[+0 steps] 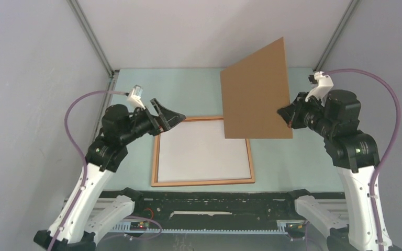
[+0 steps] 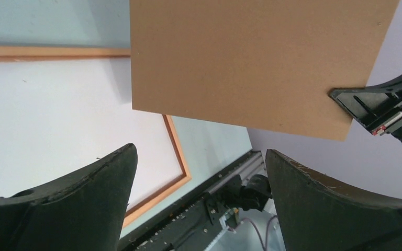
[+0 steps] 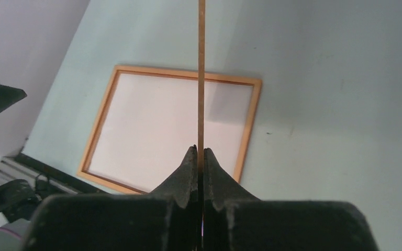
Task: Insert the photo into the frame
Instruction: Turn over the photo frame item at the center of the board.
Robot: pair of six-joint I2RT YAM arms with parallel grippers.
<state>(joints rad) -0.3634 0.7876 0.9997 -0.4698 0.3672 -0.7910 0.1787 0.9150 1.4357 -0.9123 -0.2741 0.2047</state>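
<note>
Your left gripper point(image 1: 174, 118) hangs wide open by the frame's point(image 1: 204, 182) far left corner. The photo point(image 1: 199, 154) lies in the frame, white side up. Your right gripper point(image 1: 285, 116) pinches the brown board's point(image 1: 256, 94) edge, high over the far right corner.

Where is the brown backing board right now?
The backing board is right of centre in the top view. It is held in the air by the right gripper at its right edge, above the far right corner of the frame.
</note>
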